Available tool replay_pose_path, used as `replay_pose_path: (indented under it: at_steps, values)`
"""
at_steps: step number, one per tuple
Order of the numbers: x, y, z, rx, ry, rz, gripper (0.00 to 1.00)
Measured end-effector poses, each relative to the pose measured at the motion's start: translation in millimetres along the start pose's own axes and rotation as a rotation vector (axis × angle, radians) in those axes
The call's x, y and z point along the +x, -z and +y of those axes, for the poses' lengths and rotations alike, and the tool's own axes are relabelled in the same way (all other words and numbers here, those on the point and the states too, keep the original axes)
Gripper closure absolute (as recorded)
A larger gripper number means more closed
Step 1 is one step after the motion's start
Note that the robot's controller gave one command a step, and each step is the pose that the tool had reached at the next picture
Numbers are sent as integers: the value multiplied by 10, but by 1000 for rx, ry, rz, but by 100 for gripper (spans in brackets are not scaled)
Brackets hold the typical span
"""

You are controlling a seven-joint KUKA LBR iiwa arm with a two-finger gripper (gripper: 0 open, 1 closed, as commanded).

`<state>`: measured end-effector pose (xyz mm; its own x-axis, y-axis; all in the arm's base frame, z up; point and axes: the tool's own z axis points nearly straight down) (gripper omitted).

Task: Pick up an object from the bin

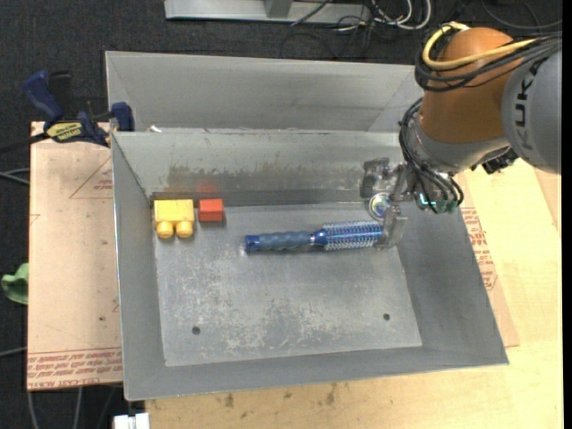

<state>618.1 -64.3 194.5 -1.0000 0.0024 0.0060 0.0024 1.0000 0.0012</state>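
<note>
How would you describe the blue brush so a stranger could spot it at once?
In the grey bin, look along the back of the floor. Right of the yellow block and red block lies a blue brush, bristle end by the gripper. It alone is long and blue.

High overhead view, slightly oblique, whole bin framed

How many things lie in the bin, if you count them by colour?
yellow block: 1
red block: 1
blue brush: 1
Total: 3
</note>
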Motion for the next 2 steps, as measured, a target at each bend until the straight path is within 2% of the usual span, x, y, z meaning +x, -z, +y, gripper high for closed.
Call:
replay_pose_path:
  at_steps: [1, 2]
  values:
    - [2, -1290, 435, -2, -129, -1, 0]
    - [188, -932, 406, 0, -82, -8, 0]
